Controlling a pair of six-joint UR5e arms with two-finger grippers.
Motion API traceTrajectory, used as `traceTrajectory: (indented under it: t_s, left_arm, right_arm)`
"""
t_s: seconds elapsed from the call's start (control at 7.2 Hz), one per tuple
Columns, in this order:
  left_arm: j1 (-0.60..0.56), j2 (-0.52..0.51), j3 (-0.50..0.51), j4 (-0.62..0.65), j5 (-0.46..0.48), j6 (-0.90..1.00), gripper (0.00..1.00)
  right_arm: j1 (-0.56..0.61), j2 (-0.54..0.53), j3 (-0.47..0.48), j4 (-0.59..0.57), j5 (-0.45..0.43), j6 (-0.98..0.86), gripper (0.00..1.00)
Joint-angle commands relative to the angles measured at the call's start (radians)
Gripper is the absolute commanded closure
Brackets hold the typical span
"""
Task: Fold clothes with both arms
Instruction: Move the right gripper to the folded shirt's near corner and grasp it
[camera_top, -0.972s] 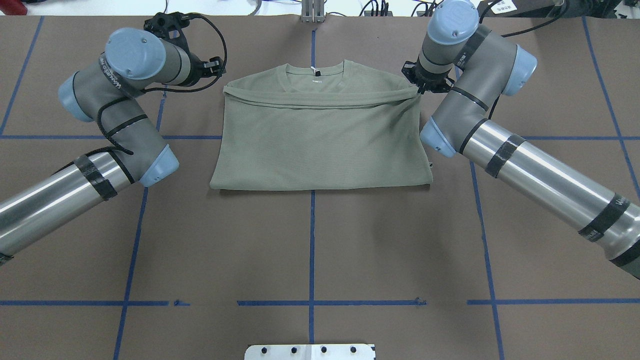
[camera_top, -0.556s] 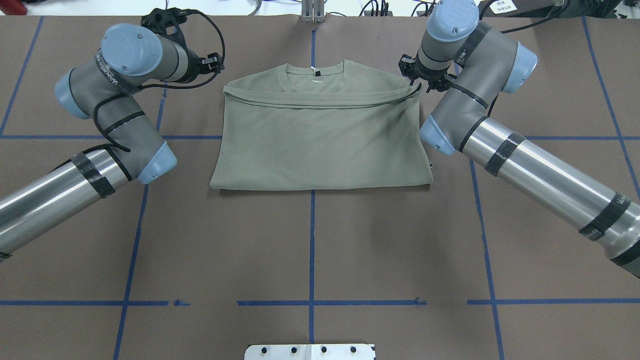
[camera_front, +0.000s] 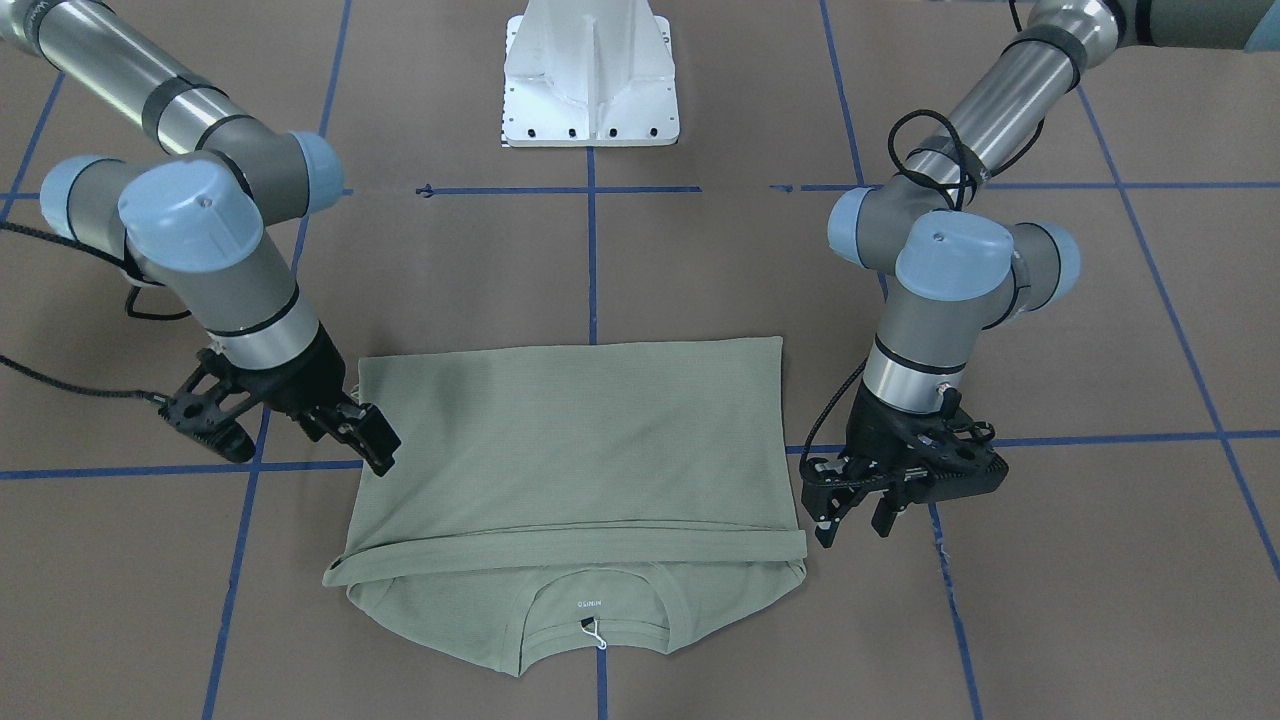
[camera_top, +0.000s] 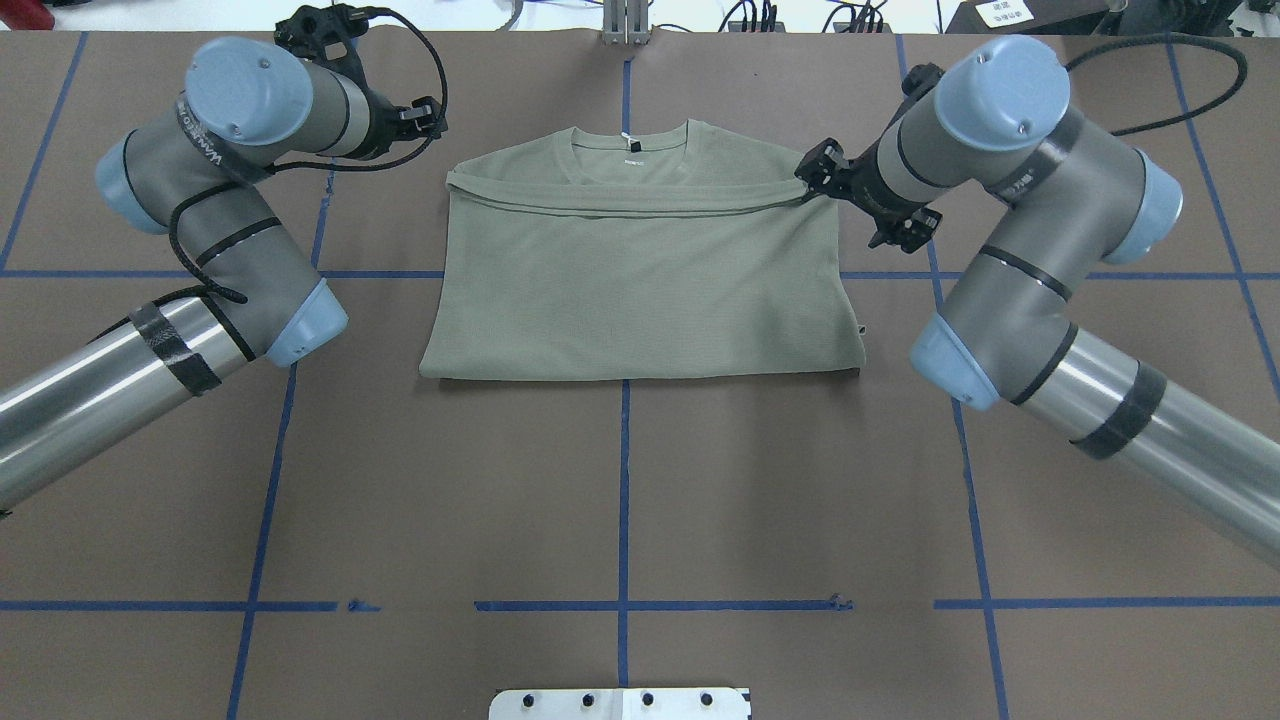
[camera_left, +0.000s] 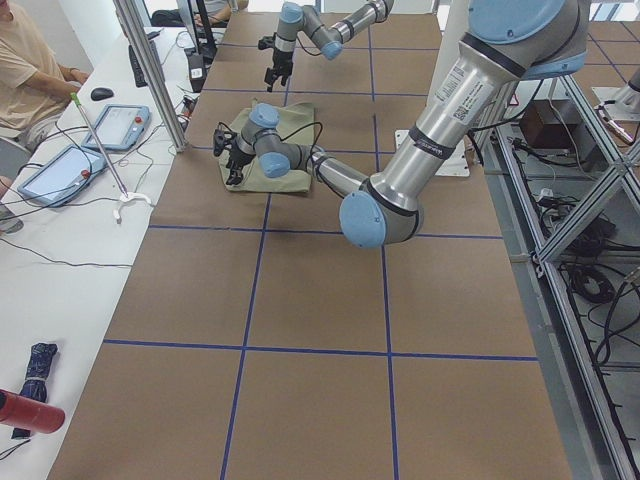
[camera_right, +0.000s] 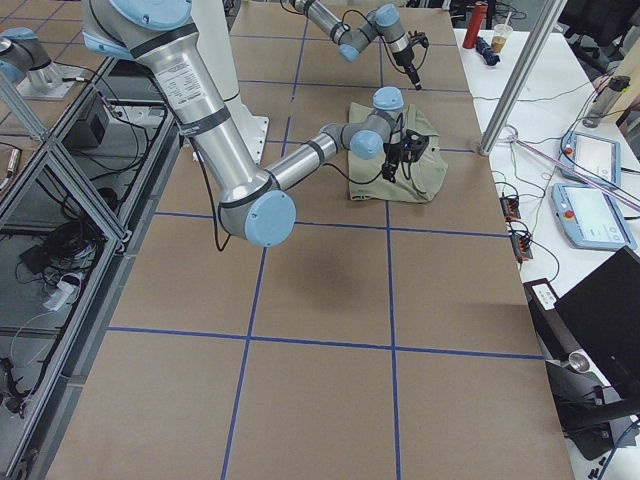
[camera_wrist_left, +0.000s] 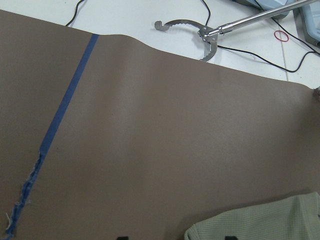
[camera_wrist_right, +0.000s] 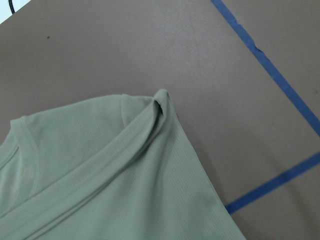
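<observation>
Just one shirt (camera_top: 640, 290); two arms (camera_top: 230, 240) (camera_top: 1040, 270)

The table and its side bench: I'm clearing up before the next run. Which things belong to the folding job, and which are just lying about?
Belongs to the job:
green shirt
left hand
right hand

Just lying about:
white pedestal
grabber tool
red ring
tablet

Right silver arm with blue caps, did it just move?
Yes. The silver right arm swung outward from the sage-green knit shirt; its lower cap now overlaps the blue tape line.
</observation>
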Motion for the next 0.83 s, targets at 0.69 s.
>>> traceTrajectory:
  t_s: [0.69]
  left_arm:
    - [0.001, 0.017, -0.054, 0.012, 0.003, 0.001, 0.29]
  right_arm:
    - [-0.186, -0.192, 0.133, 0.01, -0.168, 0.255, 0.06]
